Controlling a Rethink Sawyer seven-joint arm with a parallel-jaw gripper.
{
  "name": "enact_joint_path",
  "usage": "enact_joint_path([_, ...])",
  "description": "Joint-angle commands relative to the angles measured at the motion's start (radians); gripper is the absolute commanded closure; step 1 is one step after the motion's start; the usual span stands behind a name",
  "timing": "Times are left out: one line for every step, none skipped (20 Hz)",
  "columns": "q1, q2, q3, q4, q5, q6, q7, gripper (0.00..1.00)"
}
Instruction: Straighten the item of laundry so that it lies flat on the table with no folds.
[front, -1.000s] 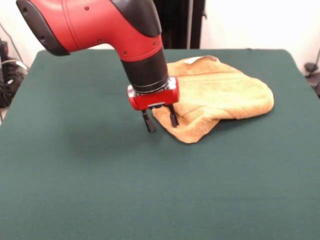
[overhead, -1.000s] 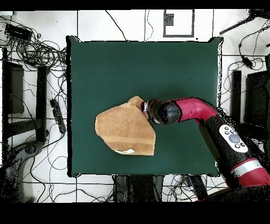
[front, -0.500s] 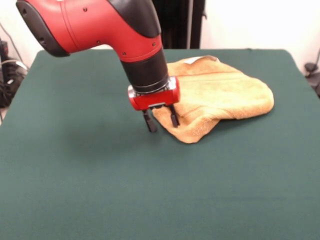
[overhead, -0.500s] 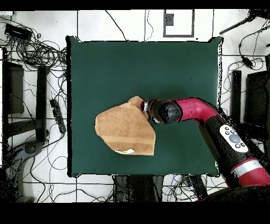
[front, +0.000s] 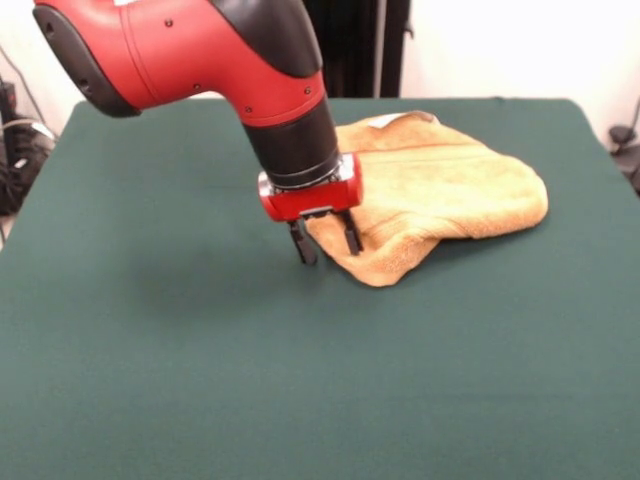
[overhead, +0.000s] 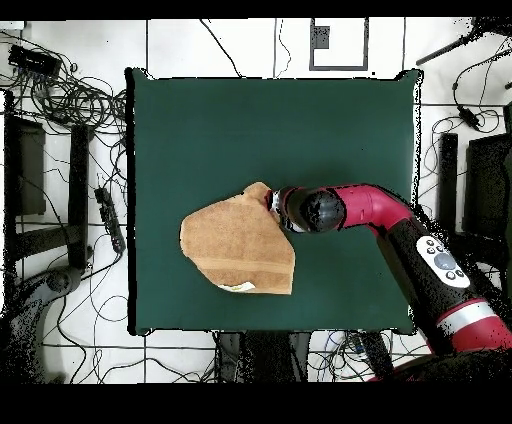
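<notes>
The item of laundry is an orange-tan towel lying folded over itself, with a rounded flap pointing to the near left in the front view. It rests on the green table. My gripper stands open at the towel's left corner, one finger on the green cloth and the other over the towel's edge, with nothing held between them. In the overhead view the towel lies left of centre and the gripper sits at its upper right corner, mostly hidden under the red arm. A white tag shows at the towel's lower edge.
Cables and dark equipment lie on the floor around the table in the overhead view. The arm's red and black links reach in from the lower right across the table's right side.
The gripper has hardly moved and is still at the towel's corner. The towel has not moved.
</notes>
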Motion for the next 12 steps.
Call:
enact_joint_path([0.037,0.184,0.039,0.041,0.063,0.164,-0.266,0.0])
enact_joint_path([0.029,0.193,0.048,0.048,0.075,0.164,-0.27,0.0])
enact_joint_path([0.034,0.191,0.044,0.049,0.076,0.159,-0.259,0.0])
enact_joint_path([0.039,0.189,0.037,0.047,0.074,0.149,-0.243,0.0])
enact_joint_path([0.046,0.188,0.029,0.041,0.071,0.138,-0.229,0.0])
enact_joint_path([0.051,0.186,0.024,0.037,0.069,0.133,-0.226,0.0])
enact_joint_path([0.052,0.19,0.022,0.033,0.068,0.132,-0.231,0.0])
enact_joint_path([0.052,0.194,0.021,0.03,0.071,0.13,-0.23,0.0])
enact_joint_path([0.052,0.2,0.022,0.029,0.076,0.13,-0.231,0.0])
enact_joint_path([0.047,0.209,0.027,0.029,0.083,0.131,-0.239,0.0])
enact_joint_path([0.042,0.217,0.032,0.035,0.094,0.138,-0.244,0.0])
enact_joint_path([0.041,0.218,0.033,0.038,0.097,0.132,-0.242,0.0])
